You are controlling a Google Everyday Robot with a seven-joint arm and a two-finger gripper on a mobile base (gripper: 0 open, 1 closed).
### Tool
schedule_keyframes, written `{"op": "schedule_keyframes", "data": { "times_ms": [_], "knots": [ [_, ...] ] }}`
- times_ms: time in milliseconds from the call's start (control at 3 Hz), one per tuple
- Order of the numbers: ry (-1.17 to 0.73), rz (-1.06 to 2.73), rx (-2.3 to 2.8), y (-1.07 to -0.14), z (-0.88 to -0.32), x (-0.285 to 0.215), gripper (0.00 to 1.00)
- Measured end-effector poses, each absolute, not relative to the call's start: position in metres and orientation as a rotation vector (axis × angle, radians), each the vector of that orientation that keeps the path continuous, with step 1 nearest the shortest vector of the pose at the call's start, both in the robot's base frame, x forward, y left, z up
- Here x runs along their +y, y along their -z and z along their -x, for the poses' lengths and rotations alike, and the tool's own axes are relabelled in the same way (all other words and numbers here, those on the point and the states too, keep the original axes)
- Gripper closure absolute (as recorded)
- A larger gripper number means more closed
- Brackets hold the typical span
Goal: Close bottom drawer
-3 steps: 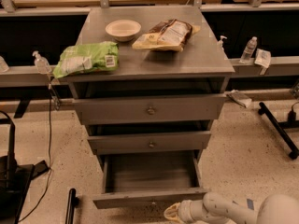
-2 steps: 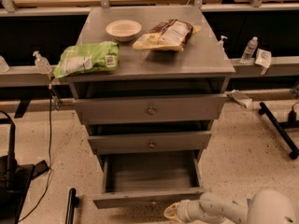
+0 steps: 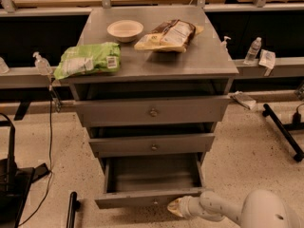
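Note:
The bottom drawer [image 3: 151, 198] of the grey cabinet stands pulled far out, its shallow grey box empty and its narrow front panel near the bottom of the view. My gripper [image 3: 175, 206] sits at the right end of that front panel, low down, touching or almost touching it. The white arm reaches in from the bottom right corner. The drawer's knob is barely visible at the panel's centre.
Above are the middle drawer [image 3: 153, 144] and top drawer [image 3: 152, 110], both slightly out. On the cabinet top lie a green bag [image 3: 88, 59], a white bowl [image 3: 125, 30] and a brown snack bag [image 3: 169, 34]. A black stand [image 3: 10, 184] is at left, a black bar [image 3: 284, 129] on the floor at right.
The arm has shifted a little, with more of its white body showing at bottom right. The gripper stays at the drawer's front panel and the drawer remains out.

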State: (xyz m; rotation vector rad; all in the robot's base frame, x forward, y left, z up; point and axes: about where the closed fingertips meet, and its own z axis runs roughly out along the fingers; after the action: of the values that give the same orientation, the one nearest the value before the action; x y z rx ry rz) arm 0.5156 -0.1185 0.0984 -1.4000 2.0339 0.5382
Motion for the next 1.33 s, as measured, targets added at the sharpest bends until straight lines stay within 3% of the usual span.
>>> {"op": "schedule_keyframes", "data": {
  "times_ms": [1333],
  "knots": [
    [-0.539, 1.325, 1.994, -0.11, -0.546, -0.126, 1.0]
  ]
}}
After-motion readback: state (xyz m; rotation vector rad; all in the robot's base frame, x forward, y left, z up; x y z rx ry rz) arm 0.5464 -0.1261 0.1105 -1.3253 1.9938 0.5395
